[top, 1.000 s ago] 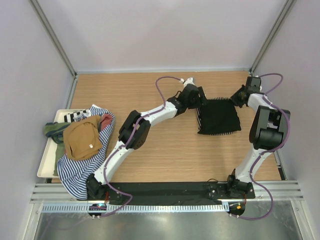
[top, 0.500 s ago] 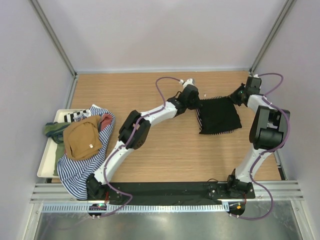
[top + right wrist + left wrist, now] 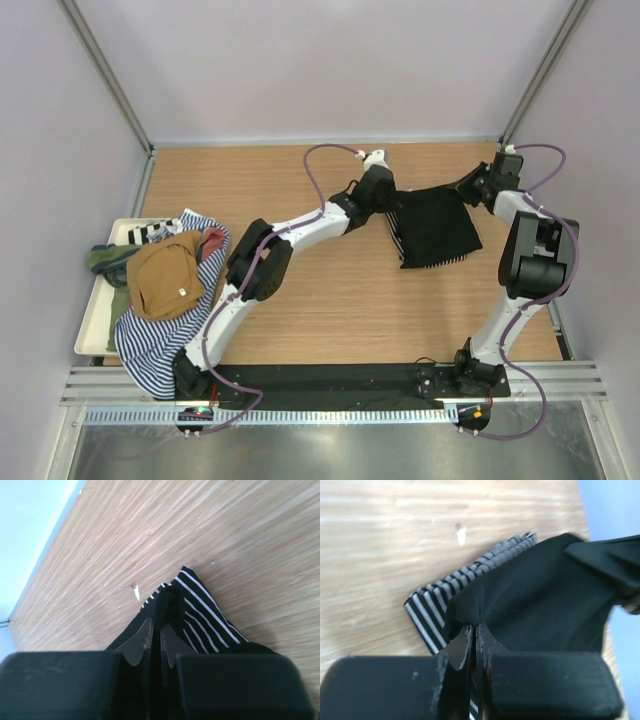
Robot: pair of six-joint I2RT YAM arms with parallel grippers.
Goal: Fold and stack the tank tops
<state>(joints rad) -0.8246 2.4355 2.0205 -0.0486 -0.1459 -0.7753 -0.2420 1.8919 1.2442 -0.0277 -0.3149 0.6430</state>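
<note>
Left wrist, left tool pinching black top

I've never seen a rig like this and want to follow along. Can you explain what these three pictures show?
Two robot arms are bolted to the near edge of a wooden table. The wide picture looks down from above. The two close-ups come from a camera on each arm's wrist. The left claw and right claw are each pinched shut on an edge of a black top, which lies over a striped top. At the left, a pile of other tops lies on a white tray.
</note>
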